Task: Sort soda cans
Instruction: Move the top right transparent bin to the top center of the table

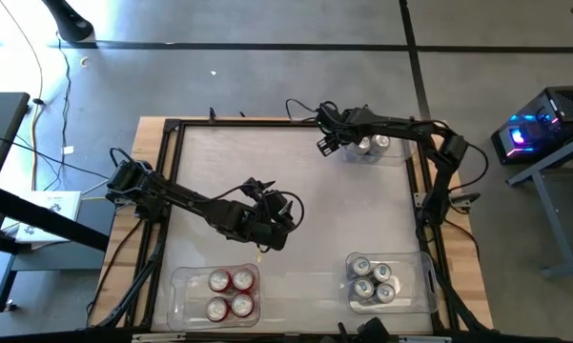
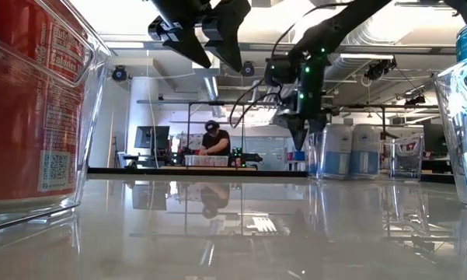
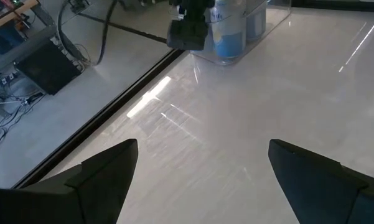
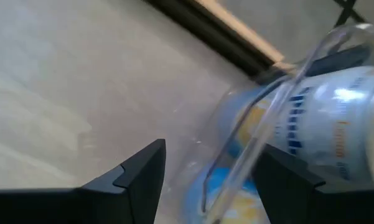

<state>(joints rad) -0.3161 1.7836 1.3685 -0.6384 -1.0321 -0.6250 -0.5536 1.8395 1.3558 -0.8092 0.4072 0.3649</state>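
Soda cans [image 1: 372, 145] in far bin [image 1: 348, 155], right tool [image 1: 328, 143] spread beside it, left tool [image 1: 272, 224] spread mid-table.

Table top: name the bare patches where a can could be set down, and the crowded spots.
Bare: the table's middle and far left, and the near strip between the bin of red cans and the bin of silver cans. Crowded: the far right corner, where the right hand hangs open beside the bin of blue cans. The open left hand hovers near centre.
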